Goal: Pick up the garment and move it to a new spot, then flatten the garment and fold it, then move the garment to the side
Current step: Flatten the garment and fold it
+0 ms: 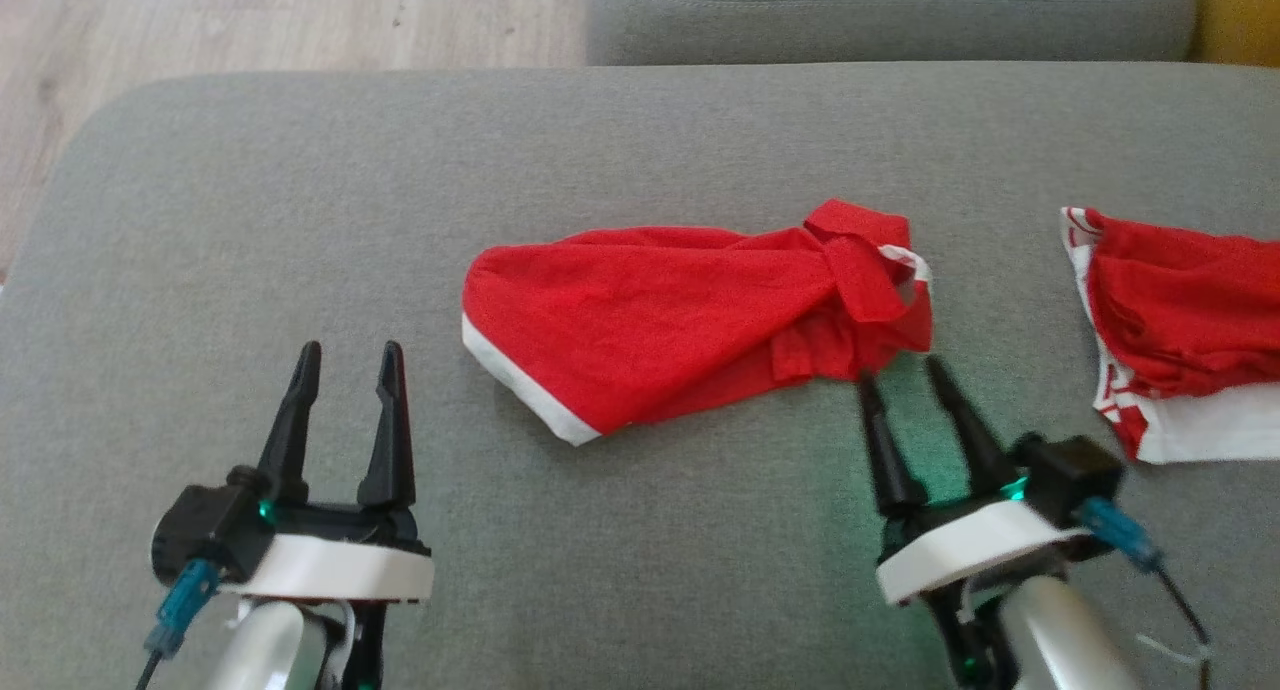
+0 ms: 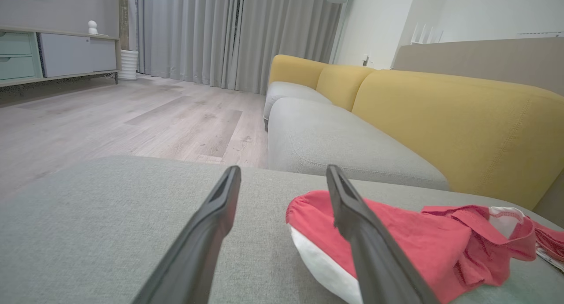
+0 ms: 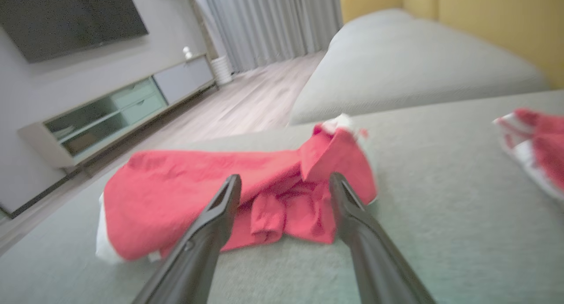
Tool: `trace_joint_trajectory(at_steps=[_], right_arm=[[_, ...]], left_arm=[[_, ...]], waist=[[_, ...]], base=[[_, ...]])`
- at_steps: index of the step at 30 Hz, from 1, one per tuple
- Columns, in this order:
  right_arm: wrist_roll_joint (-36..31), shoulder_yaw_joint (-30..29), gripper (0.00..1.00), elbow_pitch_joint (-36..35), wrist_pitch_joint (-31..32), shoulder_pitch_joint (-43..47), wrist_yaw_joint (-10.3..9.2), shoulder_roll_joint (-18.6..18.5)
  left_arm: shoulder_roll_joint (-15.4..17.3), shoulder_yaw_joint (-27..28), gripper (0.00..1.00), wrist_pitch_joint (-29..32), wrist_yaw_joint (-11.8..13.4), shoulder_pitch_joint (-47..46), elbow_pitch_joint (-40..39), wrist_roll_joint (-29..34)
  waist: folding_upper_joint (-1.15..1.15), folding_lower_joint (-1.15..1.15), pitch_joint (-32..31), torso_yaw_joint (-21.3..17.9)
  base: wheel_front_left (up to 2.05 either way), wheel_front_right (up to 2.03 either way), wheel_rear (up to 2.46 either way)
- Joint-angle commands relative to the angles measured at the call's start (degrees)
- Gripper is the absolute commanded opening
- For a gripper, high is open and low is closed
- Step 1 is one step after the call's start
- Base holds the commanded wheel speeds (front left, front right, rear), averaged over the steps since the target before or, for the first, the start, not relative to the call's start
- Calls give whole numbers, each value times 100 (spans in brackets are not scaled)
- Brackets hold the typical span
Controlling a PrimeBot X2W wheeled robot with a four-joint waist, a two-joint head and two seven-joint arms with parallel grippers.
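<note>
Head view, red garment [image 1: 690,320], right wrist view, blurry, likely television [image 3: 70,17]

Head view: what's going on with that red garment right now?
Nothing is held yet. The crumpled red garment lies loose on the grey cushion. The right gripper is open, fingertips at the garment's bunched near edge; the left gripper is open, apart from it to the left. A second red-and-white garment lies off to the right.
</note>
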Motion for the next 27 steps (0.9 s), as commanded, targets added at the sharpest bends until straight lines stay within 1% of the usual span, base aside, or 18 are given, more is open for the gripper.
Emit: trace_joint_trajectory(at_steps=[1, 2, 3, 8, 10, 13, 19, 20, 21, 22, 27], right_arm=[[90, 330, 100, 46, 155, -266, -5, -17], [211, 507, 100, 274, 319, -373, -5, -17], [211, 507, 100, 274, 319, -373, -5, -17], [481, 662, 100, 968, 544, -739, -5, -17], [540, 658, 100, 1274, 548, -902, -5, -17], [440, 663, 100, 1704, 480, -1157, -5, -17], [543, 775, 100, 2386, 388, -1611, -5, -17], [584, 813, 87, 2476, 379, -1669, -5, -17], [633, 853, 7, 2555, 364, -1722, -5, -17], [674, 907, 0, 2616, 336, -1772, -5, -17], [949, 1174, 0, 2672, 128, -1940, -5, -17]], left_arm=[[23, 237, 100, -54, -56, -247, -99, 67], [-18, 244, 100, -54, -98, -261, -55, 100], [-18, 244, 100, -54, -98, -261, -55, 100], [-113, 278, 100, -54, -189, -337, 29, 179], [-155, 280, 100, -54, -224, -357, 62, 215], [-209, 296, 100, -54, -262, -377, 100, 261], [-290, 342, 100, -54, -327, -445, 172, 329], [-301, 354, 100, -54, -334, -453, 185, 339], [-314, 366, 100, -54, -339, -461, 195, 349], [-327, 380, 100, -54, -342, -465, 203, 360], [-373, 493, 100, -54, -349, -427, 232, 390]], waist=[[0, 0, 38, 103], [0, 0, 68, 176], [0, 0, 68, 176], [0, 0, 172, 391], [0, 0, 207, 473], [0, 0, 265, 578], [0, 0, 372, 712], [0, 0, 378, 720], [0, 0, 383, 723], [0, 0, 385, 721], [0, 0, 317, 601]], base=[[0, 0, 0], [0, 0, 0], [0, 0, 0], [0, 0, 0], [0, 0, 0], [0, 0, 0], [0, 0, 0], [0, 0, 0], [0, 0, 0], [0, 0, 0], [0, 0, 0]])
